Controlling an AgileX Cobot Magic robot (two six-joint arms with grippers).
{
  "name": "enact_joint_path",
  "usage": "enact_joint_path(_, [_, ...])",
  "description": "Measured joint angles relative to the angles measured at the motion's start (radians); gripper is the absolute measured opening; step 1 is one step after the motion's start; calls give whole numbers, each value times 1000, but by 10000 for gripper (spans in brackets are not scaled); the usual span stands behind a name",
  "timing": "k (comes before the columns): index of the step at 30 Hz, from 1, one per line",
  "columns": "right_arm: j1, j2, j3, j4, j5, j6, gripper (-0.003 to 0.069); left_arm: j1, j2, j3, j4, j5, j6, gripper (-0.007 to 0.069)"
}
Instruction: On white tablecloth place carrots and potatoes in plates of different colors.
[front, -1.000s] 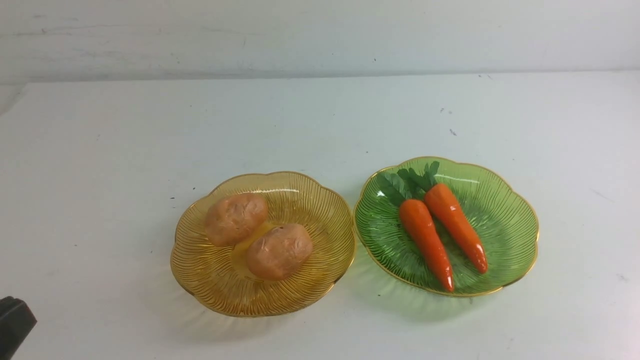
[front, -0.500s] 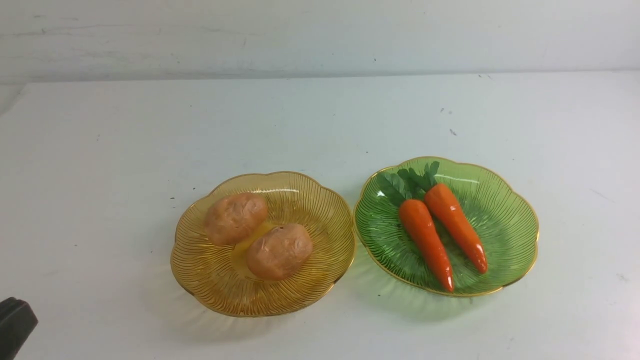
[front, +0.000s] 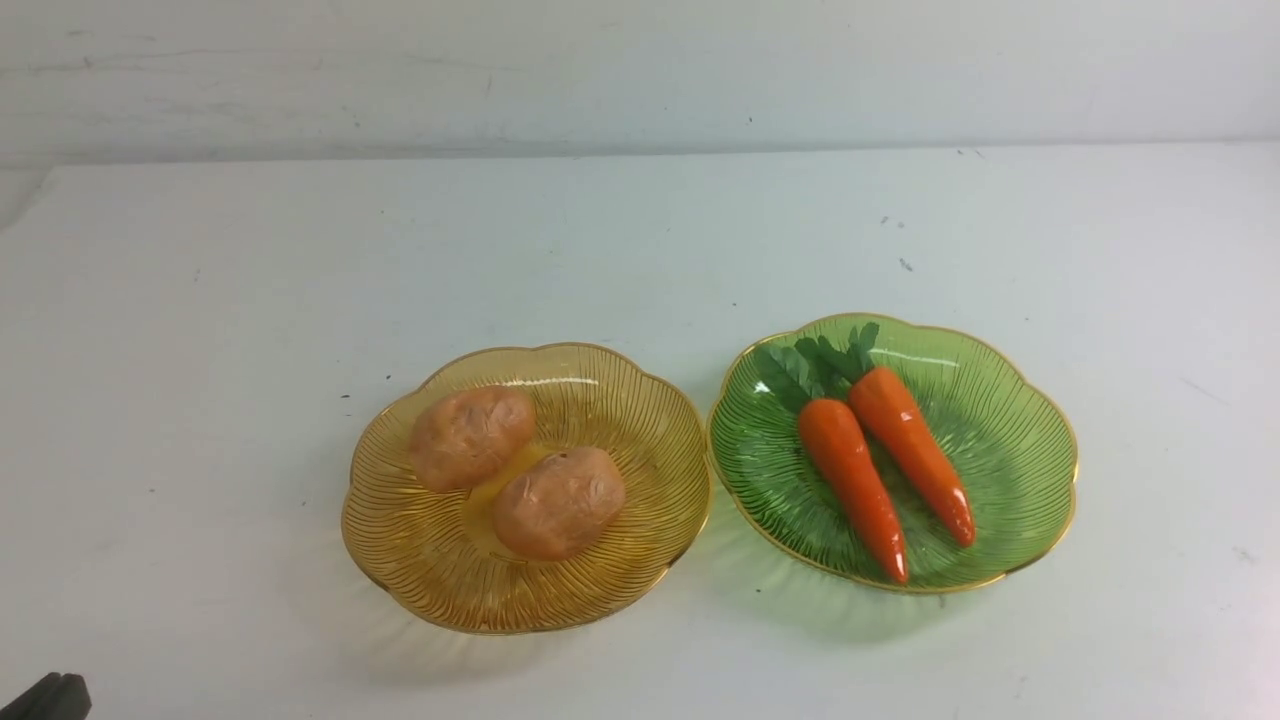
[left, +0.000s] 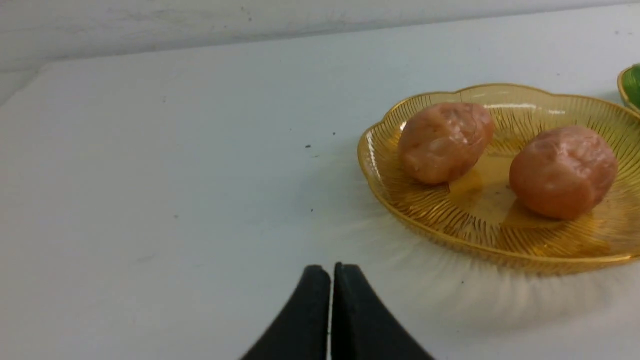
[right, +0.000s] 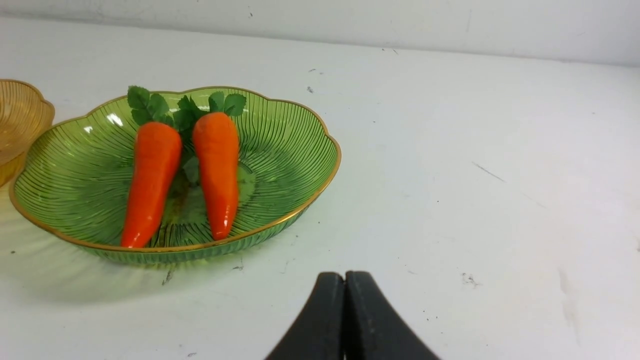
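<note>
**Orange carrots in the green plate, potatoes in the amber one**

Amber and green, the two ribbed plates sit side by side on the white tablecloth (front: 200, 300), their gold scalloped rims nearly touching in the middle. The amber plate (front: 420, 570) is on the left and holds both potatoes: one potato (front: 471, 436) lies toward the far left of the dish, the other potato (front: 558, 502) nearer and to its right, the two just about touching. The green plate (front: 1010, 450) on the right holds both carrots, lying next to each other with their leafy tops pointing away toward the far rim and their tips toward the near rim. The left carrot (front: 853, 482) reaches almost to the near edge; the right carrot (front: 912, 450) lies just beside it.

Neither arm is over the plates. The left gripper (left: 330, 280) shows in its wrist view with its black fingers pressed together, holding nothing, hanging over bare cloth to the left of the amber plate; only a dark corner of it shows at the bottom left of the front view. The right gripper (right: 344, 285) is likewise pressed together and empty, above bare cloth near the green plate, apart from it.
</note>
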Motion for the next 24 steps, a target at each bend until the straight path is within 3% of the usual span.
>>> enact_joint_path(12, [0, 0, 0, -1, 0, -4, -15, 71, 0, 7, -24, 52, 0, -3])
enact_joint_path(24, [0, 0, 0, -1, 0, -7, -15, 78, 0, 7, -25, 52, -1, -3])
